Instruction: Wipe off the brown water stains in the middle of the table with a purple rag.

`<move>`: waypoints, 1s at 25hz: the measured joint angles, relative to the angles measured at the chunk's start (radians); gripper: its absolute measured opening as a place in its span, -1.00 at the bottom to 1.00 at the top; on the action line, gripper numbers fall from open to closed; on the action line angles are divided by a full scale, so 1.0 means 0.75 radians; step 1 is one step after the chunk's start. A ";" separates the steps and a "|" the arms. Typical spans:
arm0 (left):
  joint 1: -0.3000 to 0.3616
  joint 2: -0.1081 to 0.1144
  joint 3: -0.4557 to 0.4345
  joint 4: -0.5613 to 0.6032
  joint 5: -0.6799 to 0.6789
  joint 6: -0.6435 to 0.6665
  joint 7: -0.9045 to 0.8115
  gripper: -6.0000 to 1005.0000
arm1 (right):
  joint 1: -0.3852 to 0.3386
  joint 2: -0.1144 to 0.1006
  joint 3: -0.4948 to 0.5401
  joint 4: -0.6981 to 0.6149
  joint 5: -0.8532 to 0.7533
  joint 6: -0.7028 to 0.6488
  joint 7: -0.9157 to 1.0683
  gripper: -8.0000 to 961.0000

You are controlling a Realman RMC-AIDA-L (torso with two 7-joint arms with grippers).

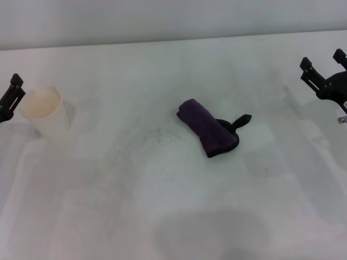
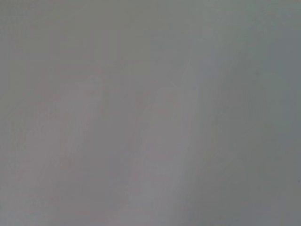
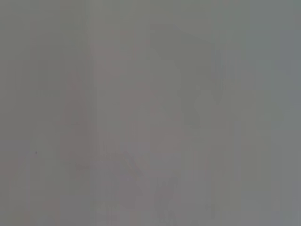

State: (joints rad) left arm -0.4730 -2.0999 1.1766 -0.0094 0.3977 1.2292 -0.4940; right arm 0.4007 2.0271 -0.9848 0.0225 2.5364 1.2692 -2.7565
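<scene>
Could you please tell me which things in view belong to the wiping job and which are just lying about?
Belonging to the job:
- purple rag, rolled, mid-table
- table; no brown stain is visible on it
- right gripper, open, at the right edge
- left gripper, at the left edge

Just lying about:
- pale cup, upright, far left

Left tool (image 1: 12,96) cut by edge; wrist views blank.

purple rag (image 1: 206,129): rolled bundle, black loop tab, mid-table (image 1: 162,216); no brown stain visible
</scene>
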 joint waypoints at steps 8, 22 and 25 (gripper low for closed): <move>-0.029 -0.003 0.000 -0.011 -0.049 -0.007 0.000 0.75 | 0.000 -0.006 0.000 -0.007 0.000 -0.017 0.012 0.81; -0.049 -0.004 0.008 -0.014 -0.048 -0.034 -0.039 0.76 | -0.006 -0.003 -0.010 -0.014 -0.001 -0.054 0.062 0.81; -0.045 -0.003 0.007 -0.013 -0.048 -0.035 -0.051 0.76 | -0.005 -0.003 -0.010 -0.014 -0.001 -0.055 0.059 0.81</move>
State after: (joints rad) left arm -0.5066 -2.1021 1.1817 -0.0194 0.3614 1.2030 -0.5322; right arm 0.3967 2.0248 -0.9922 0.0117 2.5356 1.2282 -2.7125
